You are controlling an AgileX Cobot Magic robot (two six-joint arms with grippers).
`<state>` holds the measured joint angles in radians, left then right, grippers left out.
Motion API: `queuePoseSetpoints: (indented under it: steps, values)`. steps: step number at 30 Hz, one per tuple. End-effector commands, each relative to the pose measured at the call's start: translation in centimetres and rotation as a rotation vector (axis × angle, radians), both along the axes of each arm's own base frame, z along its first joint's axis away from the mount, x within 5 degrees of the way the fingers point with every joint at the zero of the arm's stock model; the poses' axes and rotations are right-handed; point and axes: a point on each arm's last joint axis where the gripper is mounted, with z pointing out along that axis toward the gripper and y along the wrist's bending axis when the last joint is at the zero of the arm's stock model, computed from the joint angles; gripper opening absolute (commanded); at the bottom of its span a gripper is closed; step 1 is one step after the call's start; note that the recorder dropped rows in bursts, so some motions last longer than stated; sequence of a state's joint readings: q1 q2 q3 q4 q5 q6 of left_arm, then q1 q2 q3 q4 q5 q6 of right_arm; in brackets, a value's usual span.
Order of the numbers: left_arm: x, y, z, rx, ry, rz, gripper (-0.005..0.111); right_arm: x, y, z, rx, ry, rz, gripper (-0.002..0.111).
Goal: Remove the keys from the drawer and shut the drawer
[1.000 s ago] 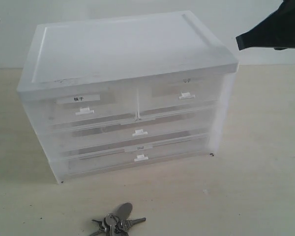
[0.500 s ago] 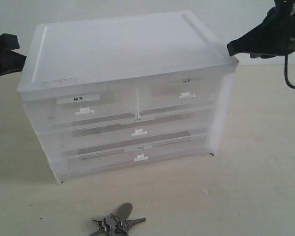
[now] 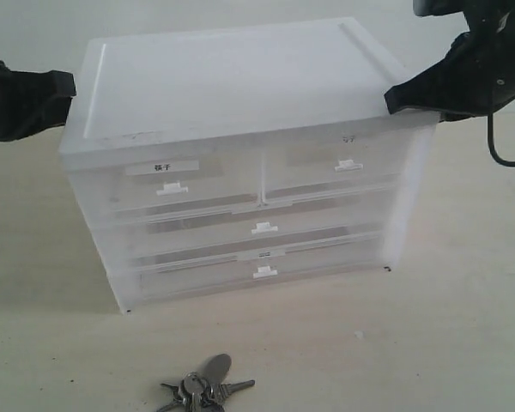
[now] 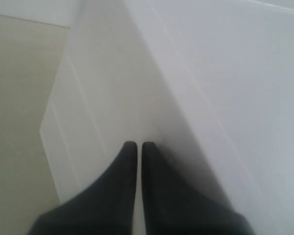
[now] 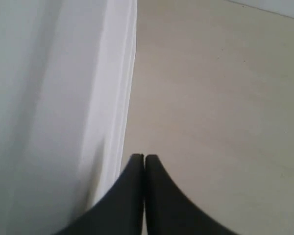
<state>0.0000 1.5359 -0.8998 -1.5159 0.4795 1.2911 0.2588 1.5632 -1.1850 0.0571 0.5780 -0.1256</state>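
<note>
The keys point(image 3: 204, 390) lie on the table near the front edge, outside the translucent drawer cabinet point(image 3: 232, 81). The drawer point(image 3: 330, 167), upper right with a faint label and a white tab handle point(image 3: 348, 165), sits pushed in flush. My left gripper point(image 3: 67, 86) is shut, its tips against the cabinet's upper left edge; in the left wrist view the gripper point(image 4: 136, 145) rests by the cabinet's side wall point(image 4: 98, 93). My right gripper point(image 3: 391, 99) is shut at the cabinet's upper right corner; the right wrist view shows the gripper point(image 5: 144, 157) beside the cabinet wall point(image 5: 54, 98).
The upper left drawer point(image 3: 172, 184) carries a bold black label. Two full-width drawers point(image 3: 262, 227) sit below, all pushed in. The beige table point(image 3: 463, 292) stretches to the right and in front. A black cable point(image 3: 498, 146) hangs from the right arm.
The left gripper came in from the left to the cabinet's edge. The right gripper dropped to the right corner. The whole cabinet has shifted to the right. The keys stayed put.
</note>
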Motion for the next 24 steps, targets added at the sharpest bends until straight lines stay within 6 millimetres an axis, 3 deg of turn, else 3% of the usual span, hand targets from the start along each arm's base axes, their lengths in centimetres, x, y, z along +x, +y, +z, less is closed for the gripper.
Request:
queuePoseSetpoints:
  steps: [1,9,18,24]
  values:
    - [0.4,-0.6,1.1,-0.030,-0.035,-0.032,0.005,-1.5,2.7,0.6,0.024,0.034,0.081,0.000]
    - [0.5,-0.6,1.4,-0.040,-0.045,-0.020,0.005,-4.1,6.6,0.5,-0.004,0.093,0.226,0.000]
    - [0.3,-0.9,1.4,-0.057,-0.039,-0.064,0.005,-4.1,6.6,0.6,-0.033,0.072,0.239,0.000]
    - [-0.6,0.2,2.3,0.017,-0.084,0.050,0.005,-3.9,6.1,0.7,-0.095,0.046,0.231,0.000]
